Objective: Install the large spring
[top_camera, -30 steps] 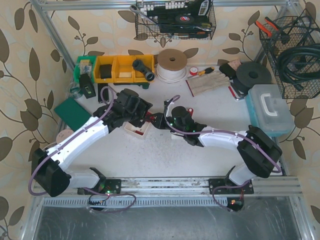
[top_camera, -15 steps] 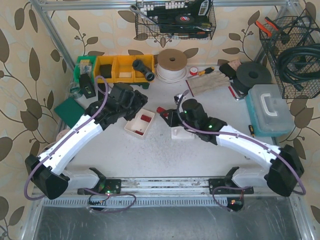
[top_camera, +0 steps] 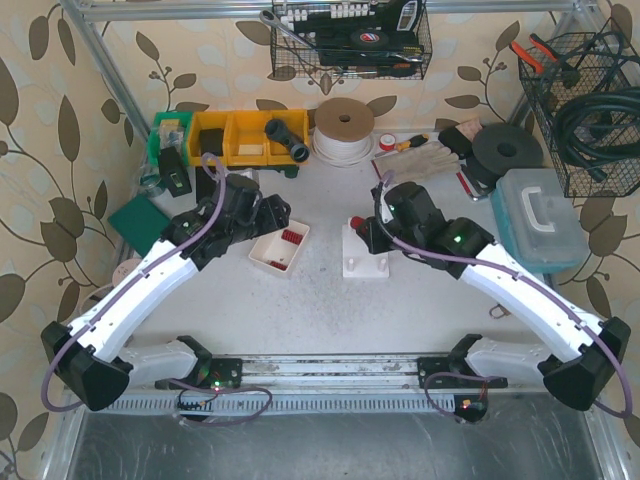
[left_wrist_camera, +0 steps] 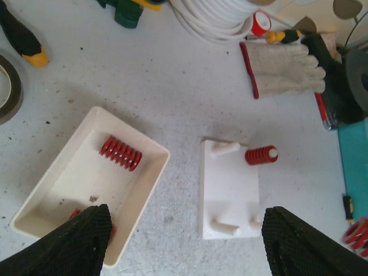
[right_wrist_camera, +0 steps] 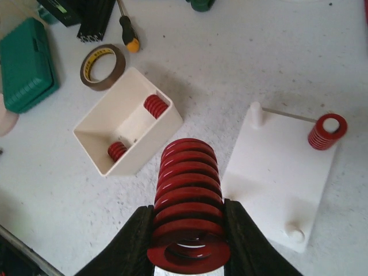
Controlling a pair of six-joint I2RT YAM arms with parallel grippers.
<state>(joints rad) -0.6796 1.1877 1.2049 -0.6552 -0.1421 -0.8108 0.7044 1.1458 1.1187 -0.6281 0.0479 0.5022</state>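
My right hand (right_wrist_camera: pixel 188 244) clamps the large spring (right_wrist_camera: pixel 187 190), axis running out ahead, just left of the peg board (right_wrist_camera: pixel 276 172). Nearest bare peg (right_wrist_camera: pixel 256 114): board's far-left corner. My left hand (left_wrist_camera: pixel 184 241) gapes wide, farther off.

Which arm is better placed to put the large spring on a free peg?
Right. The right claw holds the large red spring close to the white peg plate, which has free pegs. The left claw is open and empty.

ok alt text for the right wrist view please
The right hand grips a large red spring in the foreground, near a white peg base with one smaller red spring on a corner peg. A white tray at left holds two more springs.
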